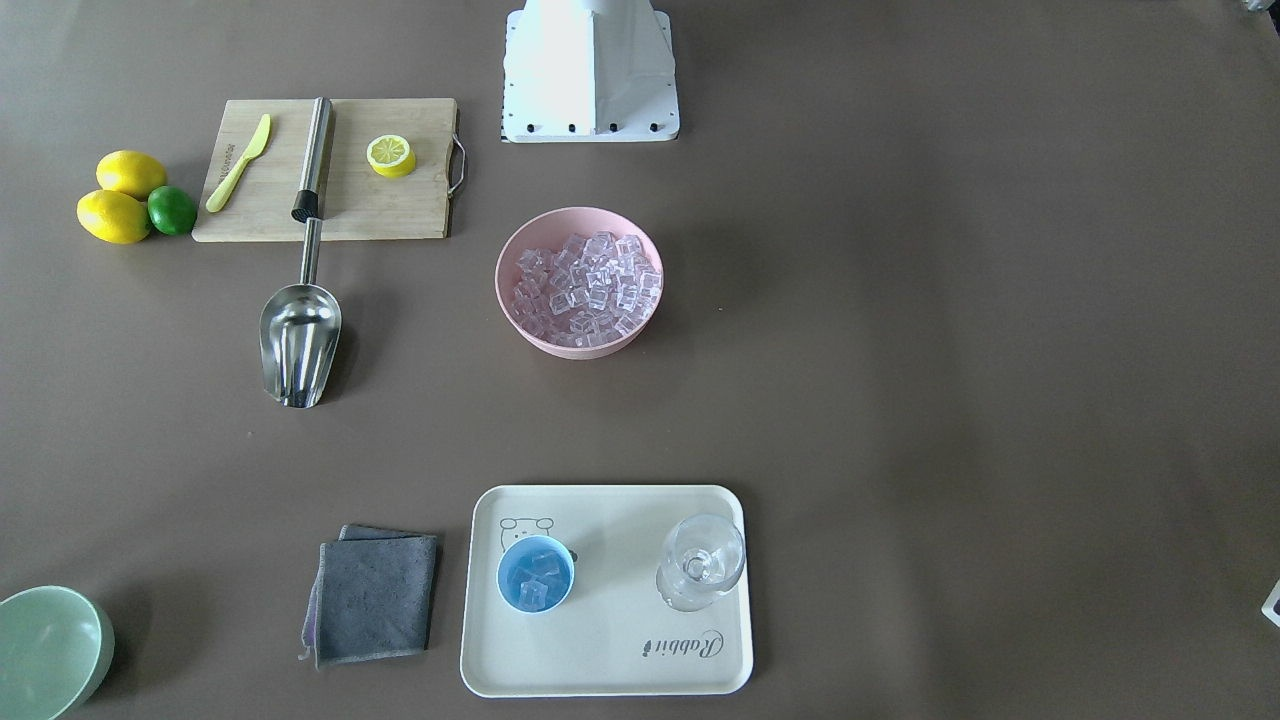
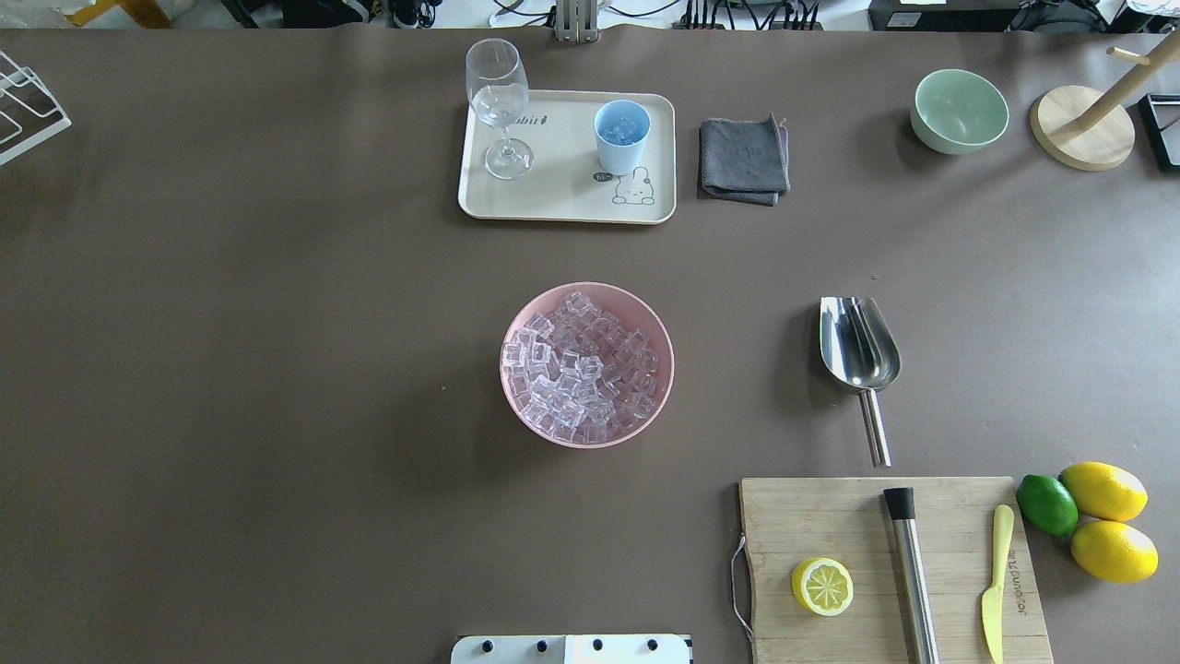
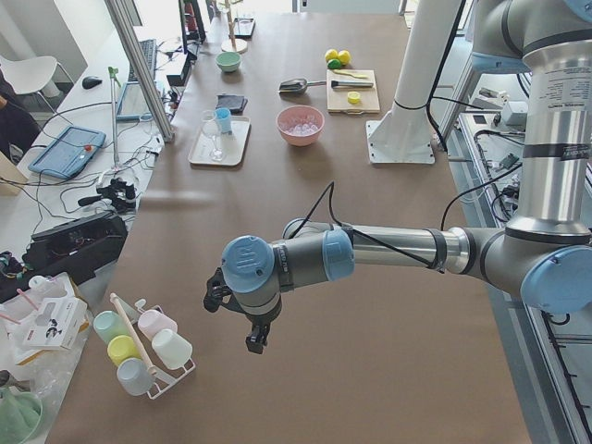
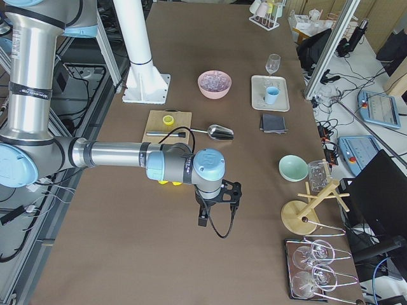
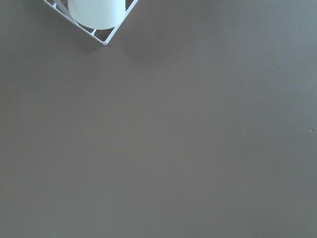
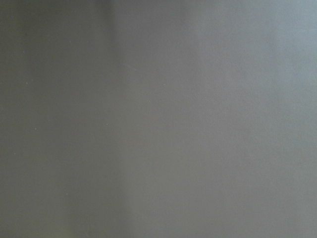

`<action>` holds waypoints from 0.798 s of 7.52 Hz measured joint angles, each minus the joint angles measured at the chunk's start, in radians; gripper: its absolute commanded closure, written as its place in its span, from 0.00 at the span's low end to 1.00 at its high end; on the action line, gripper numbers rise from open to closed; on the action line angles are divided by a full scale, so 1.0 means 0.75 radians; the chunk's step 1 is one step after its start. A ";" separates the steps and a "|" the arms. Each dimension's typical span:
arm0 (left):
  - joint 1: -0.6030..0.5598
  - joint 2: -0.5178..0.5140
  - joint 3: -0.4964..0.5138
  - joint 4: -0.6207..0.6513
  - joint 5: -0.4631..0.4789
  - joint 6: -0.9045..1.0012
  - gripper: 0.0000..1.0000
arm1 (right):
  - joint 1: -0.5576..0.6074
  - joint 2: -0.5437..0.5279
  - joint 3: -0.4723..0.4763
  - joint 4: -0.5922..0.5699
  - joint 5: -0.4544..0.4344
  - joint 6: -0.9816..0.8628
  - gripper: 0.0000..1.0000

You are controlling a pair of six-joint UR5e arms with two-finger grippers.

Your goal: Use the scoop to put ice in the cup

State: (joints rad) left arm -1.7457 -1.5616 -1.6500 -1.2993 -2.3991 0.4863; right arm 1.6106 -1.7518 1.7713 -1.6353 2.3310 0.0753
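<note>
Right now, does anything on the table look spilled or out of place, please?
Nothing is spilled: ice sits only in the pink bowl and the cup. The scoop merely lies beside the cutting board.

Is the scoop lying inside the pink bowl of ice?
No, the scoop lies on the table with its handle ending at the edge of the cutting board, well apart from the pink bowl.

Nearly the whole view is filled by the plain brown table [image 5: 173, 139], seen from above. In the top left corner shows one corner of a white wire rack [image 5: 102, 43], and inside it sits a pale round object [image 5: 96, 12], cut off by the upper edge.
</note>
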 measured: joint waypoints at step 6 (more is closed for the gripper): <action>0.002 0.000 0.003 0.000 0.000 0.000 0.02 | 0.000 0.003 -0.005 0.000 -0.011 0.000 0.01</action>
State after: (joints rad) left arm -1.7442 -1.5616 -1.6478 -1.2993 -2.3992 0.4863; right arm 1.6107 -1.7496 1.7679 -1.6352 2.3225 0.0751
